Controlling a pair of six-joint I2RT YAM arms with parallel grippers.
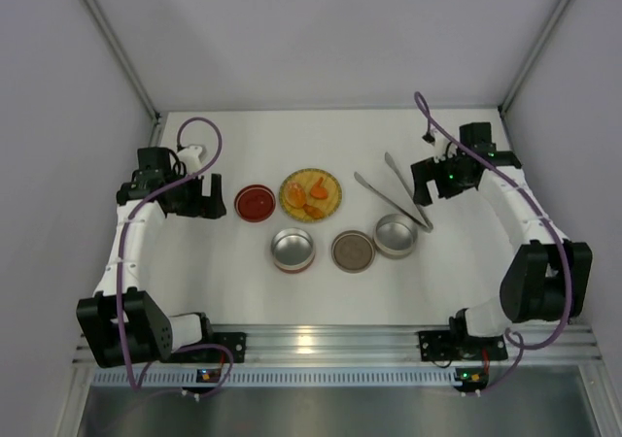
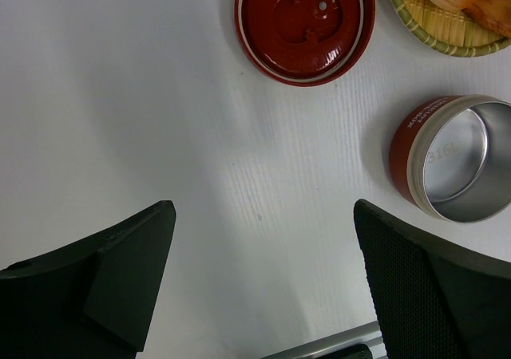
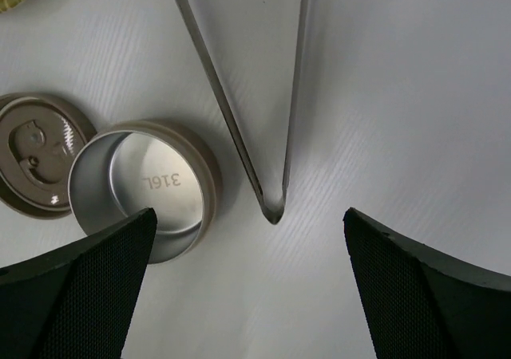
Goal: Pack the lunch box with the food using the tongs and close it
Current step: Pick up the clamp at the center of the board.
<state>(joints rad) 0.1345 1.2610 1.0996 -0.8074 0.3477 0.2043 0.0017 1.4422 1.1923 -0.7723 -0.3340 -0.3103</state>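
Overhead view: white table (image 1: 243,146), two arms. Food (image 1: 313,192), orange pieces, sits on yellow woven plate (image 1: 333,204) at centre. Tongs (image 1: 394,192) lie flat right of plate, joined end just beside taupe tin (image 1: 396,235). Red lid (image 1: 255,203) left of plate; red tin (image 1: 293,250) and brown lid (image 1: 353,251) nearer front.

Left claw (image 1: 206,202) released, jaws wide over bare table near red lid. Right claw (image 1: 421,189) released, jaws wide either side of tongs' joined end, gripping nothing.

Wrist views alone show stamped lettering inside both tins.
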